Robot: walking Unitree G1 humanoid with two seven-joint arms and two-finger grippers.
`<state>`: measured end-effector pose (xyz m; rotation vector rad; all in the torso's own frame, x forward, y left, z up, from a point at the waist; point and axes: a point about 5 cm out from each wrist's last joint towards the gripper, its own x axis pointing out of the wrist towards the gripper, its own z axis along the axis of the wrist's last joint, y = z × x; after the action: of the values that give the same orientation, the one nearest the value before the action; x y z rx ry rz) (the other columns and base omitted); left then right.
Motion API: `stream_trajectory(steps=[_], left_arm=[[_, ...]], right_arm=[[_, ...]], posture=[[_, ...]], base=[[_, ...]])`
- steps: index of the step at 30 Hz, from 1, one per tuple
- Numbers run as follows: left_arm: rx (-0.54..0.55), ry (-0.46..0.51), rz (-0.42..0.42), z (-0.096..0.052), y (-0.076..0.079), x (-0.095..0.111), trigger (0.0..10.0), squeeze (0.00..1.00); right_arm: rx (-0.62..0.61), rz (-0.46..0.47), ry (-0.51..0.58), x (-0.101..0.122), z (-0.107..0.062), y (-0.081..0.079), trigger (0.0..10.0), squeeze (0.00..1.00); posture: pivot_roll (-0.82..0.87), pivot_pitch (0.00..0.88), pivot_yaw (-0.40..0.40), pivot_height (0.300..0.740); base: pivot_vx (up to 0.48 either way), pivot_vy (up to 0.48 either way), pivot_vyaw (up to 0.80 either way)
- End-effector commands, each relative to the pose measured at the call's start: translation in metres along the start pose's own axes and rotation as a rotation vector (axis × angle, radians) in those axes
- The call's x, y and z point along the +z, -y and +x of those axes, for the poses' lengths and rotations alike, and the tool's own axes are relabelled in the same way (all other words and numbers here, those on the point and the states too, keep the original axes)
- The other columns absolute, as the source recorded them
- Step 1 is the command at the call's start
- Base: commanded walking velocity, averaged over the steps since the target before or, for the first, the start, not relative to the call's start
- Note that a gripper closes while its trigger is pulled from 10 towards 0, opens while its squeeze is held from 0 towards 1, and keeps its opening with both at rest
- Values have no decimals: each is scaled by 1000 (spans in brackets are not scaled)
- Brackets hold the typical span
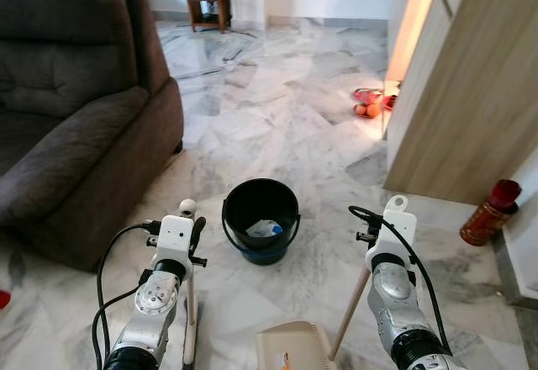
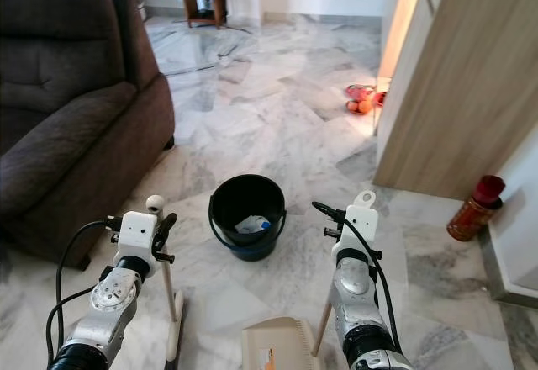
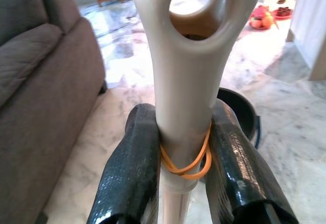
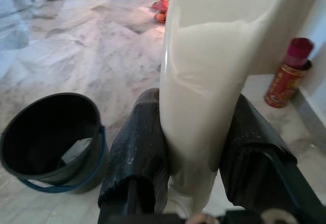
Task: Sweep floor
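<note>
Marble floor (image 1: 277,126), grey-veined and glossy, spreads ahead of me, with a black plastic bucket (image 1: 261,219) near the middle, a dark brown sofa (image 1: 76,126) on the left and a red bottle (image 1: 490,213) on the right. My left gripper (image 3: 183,168) clenches a cream broom handle (image 3: 188,81). My right gripper (image 4: 198,158) grasps a cream dustpan handle (image 4: 214,71); the beige dustpan (image 1: 294,346) sits near me.

Bright daylight fills the room, and the glossy grey-veined marble floor (image 1: 277,126) throws soft glare, strongest near the warm orange glow along the doorway edge at the tall wooden door panel (image 1: 454,92). The head views are sharp. In the right wrist view, the close cream plastic handle is blurred and overexposed.
</note>
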<state>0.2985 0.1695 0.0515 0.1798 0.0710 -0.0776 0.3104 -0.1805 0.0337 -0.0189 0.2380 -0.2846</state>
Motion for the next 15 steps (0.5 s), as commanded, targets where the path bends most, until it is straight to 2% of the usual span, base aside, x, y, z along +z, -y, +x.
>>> stream_trajectory(steps=[1,15], left_arm=[[1,3,0,1,-1,2,10000,0],[9,-4,-3,2,-2,1,10000,0]], right_arm=[[-4,-27,-17,-3,0,1,10000,0],[-12,-32,-20,-4,0,3,10000,0]], posture=[[102,0,41,740],[104,0,39,740]], base=[[0,0,-800],[0,0,-800]])
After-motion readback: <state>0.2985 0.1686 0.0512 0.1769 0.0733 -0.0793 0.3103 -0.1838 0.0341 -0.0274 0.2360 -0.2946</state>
